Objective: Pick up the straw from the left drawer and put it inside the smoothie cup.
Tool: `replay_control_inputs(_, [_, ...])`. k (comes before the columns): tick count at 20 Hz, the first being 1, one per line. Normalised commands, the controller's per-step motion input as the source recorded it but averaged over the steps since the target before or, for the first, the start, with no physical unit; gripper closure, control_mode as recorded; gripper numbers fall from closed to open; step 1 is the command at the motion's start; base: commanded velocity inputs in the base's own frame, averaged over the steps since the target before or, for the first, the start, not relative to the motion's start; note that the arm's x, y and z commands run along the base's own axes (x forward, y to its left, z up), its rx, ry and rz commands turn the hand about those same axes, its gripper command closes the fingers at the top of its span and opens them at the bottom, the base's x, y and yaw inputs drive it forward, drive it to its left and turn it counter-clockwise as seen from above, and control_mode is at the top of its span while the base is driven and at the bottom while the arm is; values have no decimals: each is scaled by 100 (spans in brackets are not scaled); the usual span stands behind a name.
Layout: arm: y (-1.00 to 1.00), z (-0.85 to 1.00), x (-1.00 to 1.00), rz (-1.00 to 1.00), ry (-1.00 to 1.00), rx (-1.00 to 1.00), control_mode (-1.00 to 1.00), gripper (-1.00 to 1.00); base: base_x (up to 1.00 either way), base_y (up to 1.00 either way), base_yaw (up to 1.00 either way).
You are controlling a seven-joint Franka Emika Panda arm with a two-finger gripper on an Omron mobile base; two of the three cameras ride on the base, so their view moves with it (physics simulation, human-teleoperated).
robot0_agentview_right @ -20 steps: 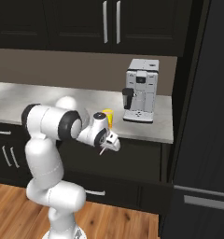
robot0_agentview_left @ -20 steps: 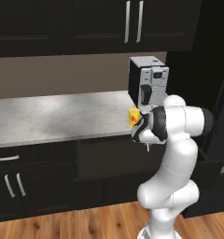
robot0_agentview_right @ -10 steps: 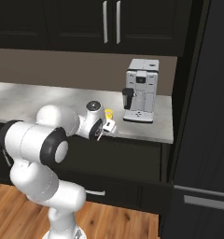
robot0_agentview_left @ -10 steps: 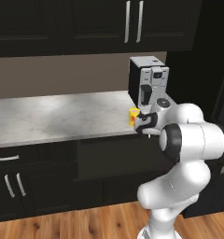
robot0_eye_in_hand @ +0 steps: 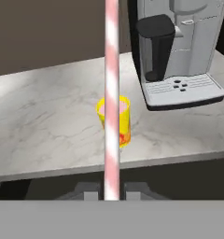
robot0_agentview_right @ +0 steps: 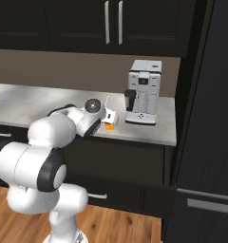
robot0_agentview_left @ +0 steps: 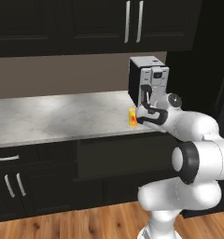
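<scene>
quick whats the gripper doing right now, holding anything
Gripper: shut on the straw, held upright in front of the smoothie cup.

Straw (robot0_eye_in_hand: 111,93): thin, straight, striped pink and white; seen in the hand view as a long vertical bar crossing in front of the cup, lower end clamped between two dark fingertips (robot0_eye_in_hand: 88,190). In the right base view a slim whitish stick (robot0_agentview_right: 106,103), upright, just above the cup.

Smoothie cup (robot0_eye_in_hand: 122,122): small, yellow, tapered, red-orange mark on its side; upright, mouth open, on the marble counter near its front edge, just left of the coffee machine (robot0_eye_in_hand: 179,51).

Left drawer: cannot tell which front it is.
</scene>
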Motion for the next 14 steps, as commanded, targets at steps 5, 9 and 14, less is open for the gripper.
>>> replay_control_inputs(5, [12,35,0,17,-30,0,-100,100,0,0,0])
replay_control_inputs(9, [5,39,11,16,-27,0,-100,100,0,0,0])
replay_control_inputs(14, [19,9,26,15,-23,0,-100,100,0,0,0])
